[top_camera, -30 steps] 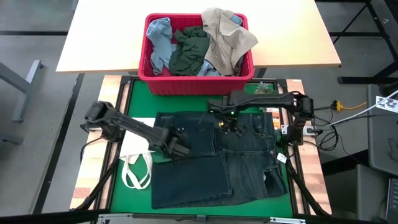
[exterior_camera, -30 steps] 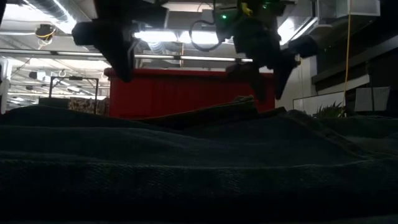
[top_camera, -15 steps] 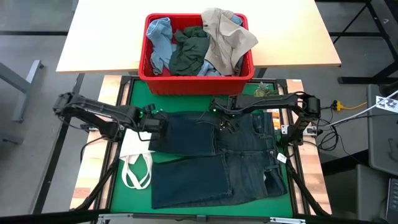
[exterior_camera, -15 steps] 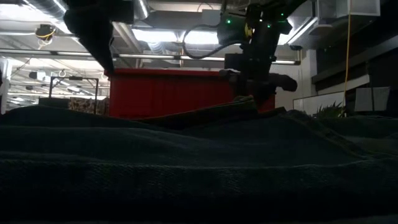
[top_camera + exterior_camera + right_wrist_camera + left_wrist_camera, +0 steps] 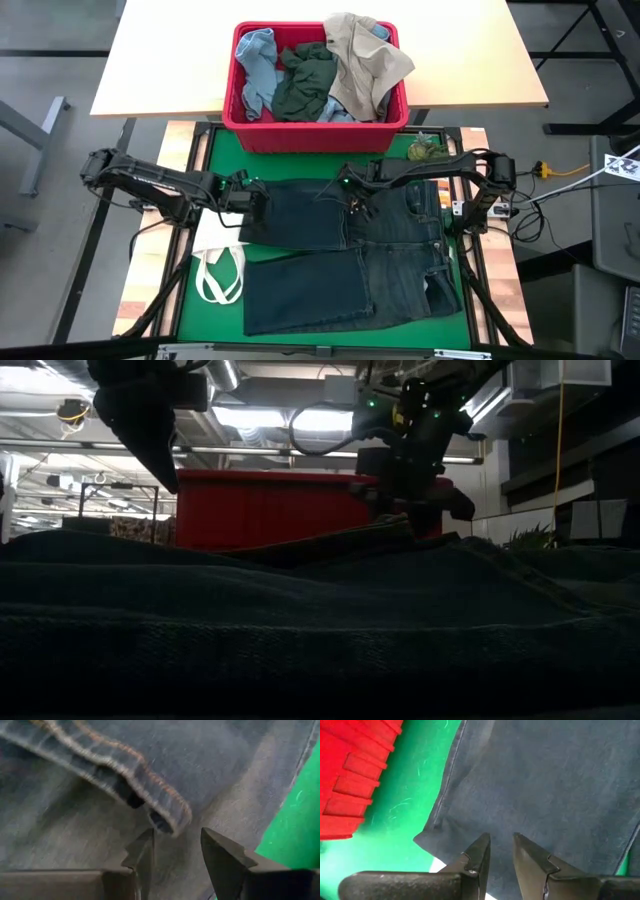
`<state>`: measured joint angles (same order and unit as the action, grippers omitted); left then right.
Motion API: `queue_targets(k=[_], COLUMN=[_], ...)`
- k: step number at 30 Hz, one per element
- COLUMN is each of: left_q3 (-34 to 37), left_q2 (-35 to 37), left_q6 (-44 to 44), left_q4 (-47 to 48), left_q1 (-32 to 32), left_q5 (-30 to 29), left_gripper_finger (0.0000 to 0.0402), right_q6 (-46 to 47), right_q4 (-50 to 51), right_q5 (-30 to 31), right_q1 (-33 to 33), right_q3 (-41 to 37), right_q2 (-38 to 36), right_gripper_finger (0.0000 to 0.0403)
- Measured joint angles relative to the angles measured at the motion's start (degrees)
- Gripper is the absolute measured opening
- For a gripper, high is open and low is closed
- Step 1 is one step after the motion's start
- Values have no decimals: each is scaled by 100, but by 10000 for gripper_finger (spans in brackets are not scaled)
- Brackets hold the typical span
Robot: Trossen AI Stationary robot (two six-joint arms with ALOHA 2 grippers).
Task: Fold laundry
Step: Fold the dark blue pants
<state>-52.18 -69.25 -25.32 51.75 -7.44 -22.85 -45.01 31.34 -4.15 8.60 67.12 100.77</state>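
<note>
Since a second ago the left arm has swung back from the middle of the dark navy jeans (image 5: 345, 255) to their outer upper corner, and over the last half second it has barely shifted. Its left hand (image 5: 243, 196) now sits over that corner, near the edge of the green mat (image 5: 215, 160). In the left wrist view the left hand (image 5: 501, 851) has its two fingers narrowly parted with nothing between them, pointing down at the denim just inside the hem corner, green mat and the ribbed wall of the red basket (image 5: 355, 775) beyond.

Meanwhile the right arm has drawn slightly inward. The right hand (image 5: 356, 205) hovers over the upper leg of the jeans, near the waistband side. In the right wrist view the right hand (image 5: 176, 852) stands open with a moderate gap, and a folded seam with orange stitching lies just ahead of the fingertips; whether the fingers touch the cloth I cannot tell.

Beneath both hands the jeans lie spread on the desk, the legs laid side by side. Beyond both hands the red basket (image 5: 300, 135) holds the light blue piece (image 5: 256, 65), the dark green-grey piece (image 5: 305, 82) and the beige piece (image 5: 365, 62), the last draped over the rim. A white tote bag (image 5: 220, 262) lies beside the left hand, partly under the jeans' edge.
</note>
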Motion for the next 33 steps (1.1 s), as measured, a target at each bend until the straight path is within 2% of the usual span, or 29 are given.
queue_targets(k=[6, 10, 13, 18, 22, 28, 33], left_q3=[0, 0, 0, 0, 0, 0, 0], left_q2=[0, 0, 0, 0, -2, -2, -2], left_q6=[0, 2, 37, 39, 39, 39, 37], left_q4=[-115, -128, -134, -134, -134, -134, -134], left_q1=[-2, -2, -2, -2, -2, -2, -2], left_q5=[7, 5, 4, 4, 2, 2, 2], left_gripper_finger=[78, 78, 78, 78, 78, 78, 78], right_q6=[30, 48, 44, -37, -442, -1722, -2547], right_q4=[-170, -197, -327, -607, -540, -397, 152], right_q5=[-4, -293, -448, -433, -2, 675, 855], right_q1=[0, 0, 0, 4, 4, 4, 0], right_q3=[-95, -110, -112, -112, 97, 786, 1360], right_q2=[0, 0, 0, 0, 7, 4, 4], right_gripper_finger=[161, 144, 106, 15, 19, 8, 8])
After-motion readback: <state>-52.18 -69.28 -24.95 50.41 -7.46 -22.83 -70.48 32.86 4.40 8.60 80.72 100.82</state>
